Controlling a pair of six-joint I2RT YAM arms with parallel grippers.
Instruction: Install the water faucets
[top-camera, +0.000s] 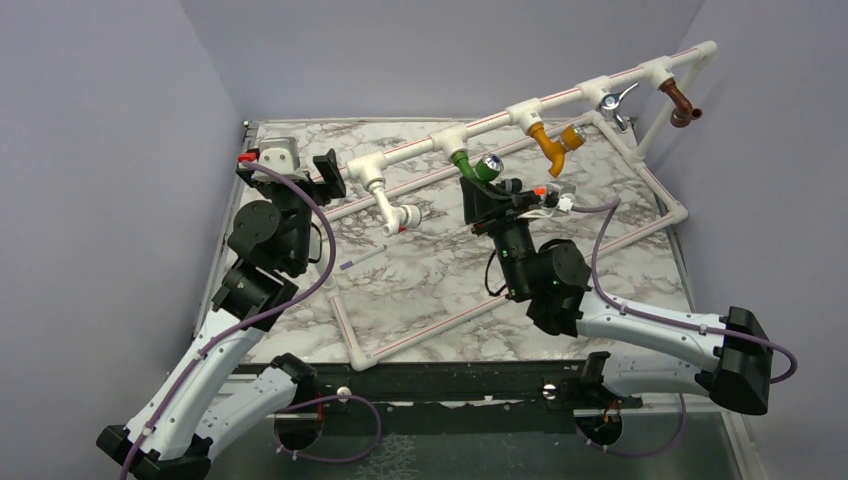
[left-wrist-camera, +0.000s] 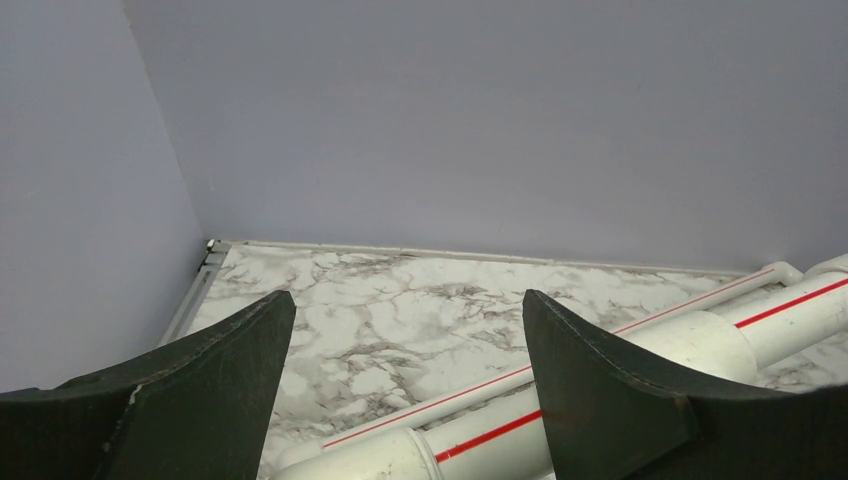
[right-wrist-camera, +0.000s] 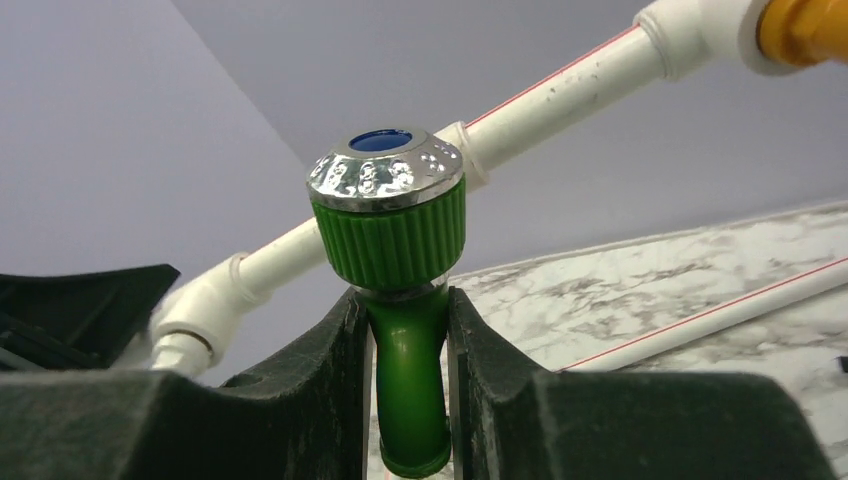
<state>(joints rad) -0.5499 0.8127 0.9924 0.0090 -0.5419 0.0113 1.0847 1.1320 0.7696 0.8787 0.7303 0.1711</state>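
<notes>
The green water faucet (top-camera: 478, 165) with a round silver knob hangs from a tee of the white red-striped pipe frame (top-camera: 580, 95). My right gripper (right-wrist-camera: 405, 310) is shut on its green neck (right-wrist-camera: 408, 380), just below the ribbed knob (right-wrist-camera: 390, 225). In the top view the right gripper (top-camera: 487, 195) reaches up from the near side. My left gripper (left-wrist-camera: 405, 300) stands open at the frame's left end, and the pipe (left-wrist-camera: 700, 340) runs low between its fingers. In the top view the left gripper (top-camera: 305, 170) sits beside the elbow.
On the same pipe hang a white faucet (top-camera: 395, 212), a yellow one (top-camera: 556, 143), a silver one (top-camera: 615, 103) and a brown one (top-camera: 680, 103). The frame's lower pipes lie across the marble table (top-camera: 420, 280). Grey walls close in on three sides.
</notes>
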